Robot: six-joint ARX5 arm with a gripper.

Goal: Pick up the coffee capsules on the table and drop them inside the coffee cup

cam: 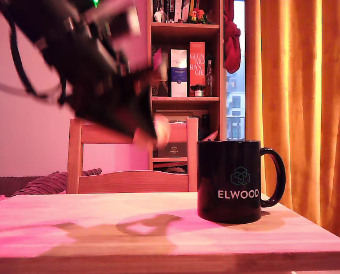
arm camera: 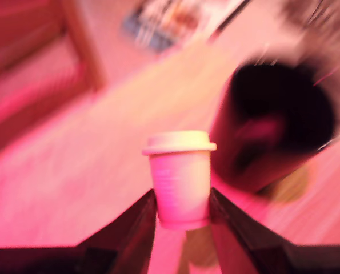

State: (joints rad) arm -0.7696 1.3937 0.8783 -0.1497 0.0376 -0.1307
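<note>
My gripper hangs in the air above the table, left of the black "ELWOOD" coffee cup in the exterior view, and it is motion-blurred. It is shut on a pale cream coffee capsule, pinched between the two dark fingers. In the wrist view the cup lies just beyond the capsule with its dark opening showing. The held capsule also shows as a pale blur at the fingertips. The dark brown-grey capsule is not in view.
A wooden slat-back chair stands behind the table. A bookshelf with boxes and bottles is at the back, and orange curtains hang at the exterior view's right. The arm's shadow falls on the tabletop.
</note>
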